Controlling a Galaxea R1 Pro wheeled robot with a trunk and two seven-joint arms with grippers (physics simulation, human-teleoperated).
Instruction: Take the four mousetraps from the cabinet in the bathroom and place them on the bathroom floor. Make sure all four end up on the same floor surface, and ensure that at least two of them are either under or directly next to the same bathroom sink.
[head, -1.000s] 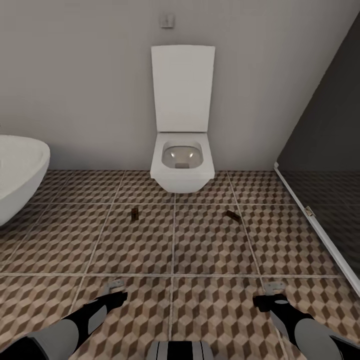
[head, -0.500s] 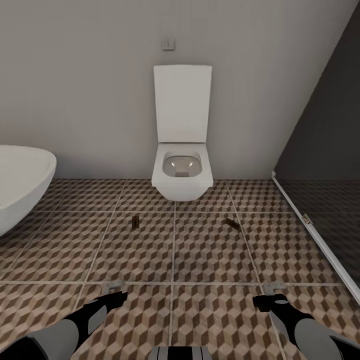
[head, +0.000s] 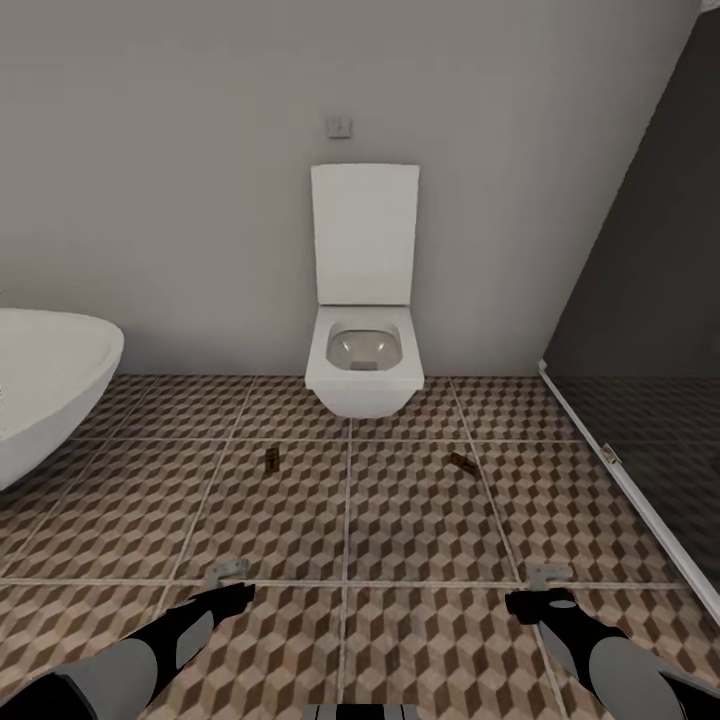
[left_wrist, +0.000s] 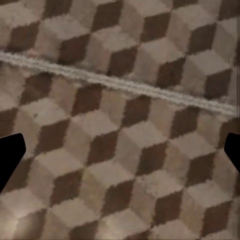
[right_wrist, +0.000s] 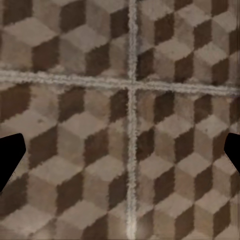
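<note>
Two mousetraps lie flat on the bathroom floor (head: 420, 520) in front of the toilet (head: 364, 372): the left trap (head: 271, 460) just ahead of the bowl's left side, the right trap (head: 461, 463) off the bowl's right side, turned at a slant. They are well apart from each other, and neither touches the toilet. A white tub (head: 45, 385) curves in at the left edge, and a dark glass panel (head: 650, 330) closes off the right.

Against the picture of a second ago, the toilet, the wall plate (head: 339, 127) above it and both traps sit lower and look smaller, and more of the tub shows. The whole scene shifted together, so the camera has drawn back; the traps keep their places on the tiles.

Both arms reach forward low over the floor, the left gripper (head: 229, 573) and right gripper (head: 549, 577) placed as before in the head view, each above a grout line. In the wrist views each gripper's dark fingers (left_wrist: 10, 157) (right_wrist: 10, 155) stand at opposite edges, spread wide, with bare tile between them and nothing held.
</note>
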